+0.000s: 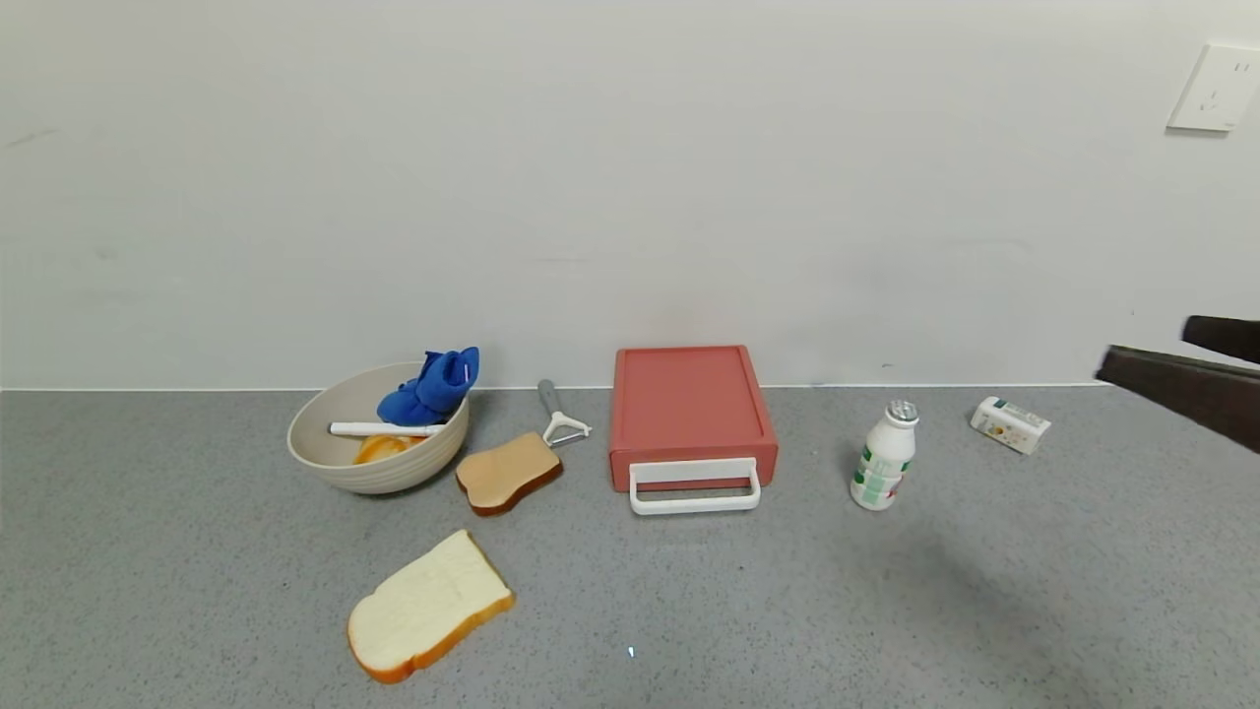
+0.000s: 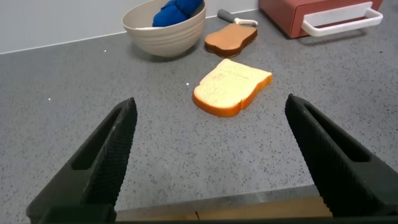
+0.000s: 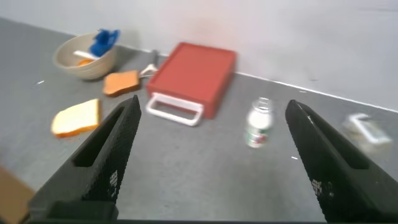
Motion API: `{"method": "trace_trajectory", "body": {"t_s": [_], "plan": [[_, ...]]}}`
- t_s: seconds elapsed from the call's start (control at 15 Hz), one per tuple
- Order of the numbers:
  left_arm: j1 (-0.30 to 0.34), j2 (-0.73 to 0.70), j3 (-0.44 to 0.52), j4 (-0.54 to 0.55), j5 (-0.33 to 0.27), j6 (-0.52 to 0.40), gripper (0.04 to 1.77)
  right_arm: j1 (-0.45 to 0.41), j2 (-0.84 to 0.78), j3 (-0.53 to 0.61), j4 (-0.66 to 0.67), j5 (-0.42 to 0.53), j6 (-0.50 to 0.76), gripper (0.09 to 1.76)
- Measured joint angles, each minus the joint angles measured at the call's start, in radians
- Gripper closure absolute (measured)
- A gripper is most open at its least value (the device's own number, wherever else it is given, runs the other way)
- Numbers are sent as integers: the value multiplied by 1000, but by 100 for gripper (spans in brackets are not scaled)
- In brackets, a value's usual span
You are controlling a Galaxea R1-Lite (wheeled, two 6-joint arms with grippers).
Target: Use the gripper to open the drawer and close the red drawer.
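- Biggest worry: the drawer (image 1: 691,414) looks light, so if I hook the handle (image 1: 695,486) off-centre, the whole box could slide or twist instead of opening.
- The bottle (image 1: 883,455) stands near it on the right; a wide swing could tip it.
- Drawer sits mid-counter by the wall, shut, handle facing me, long axis front-to-back.
- Right gripper (image 3: 211,155) hangs high, spread wide; left gripper (image 2: 211,155) spread too, well above the counter.

Plastic, stone-look counter and mock bread under flat light.
We see a matt, speckled grey countertop (image 1: 886,611) carrying the drawer (image 1: 689,404), smooth coral-red plastic with a glossy white plastic handle (image 1: 695,500); beside it sit a ribbed matt bowl (image 1: 394,473) holding blue cloth (image 1: 431,389), a shiny plastic bottle (image 1: 883,463) and two smooth bread slices (image 1: 428,606).
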Motion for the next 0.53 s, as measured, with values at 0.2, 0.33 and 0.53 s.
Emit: {"method": "trace_trajectory", "body": {"t_s": [0.2, 0.33, 0.53], "plan": [[0, 0, 0, 0, 0, 0, 9, -165, -145, 100, 1, -71, -8, 14], [0, 0, 0, 0, 0, 0, 9, -247, -237, 161, 3, -155, -9, 14], [0, 0, 0, 0, 0, -1, 9, -344, -364, 231, 9, -290, -9, 14]]}}
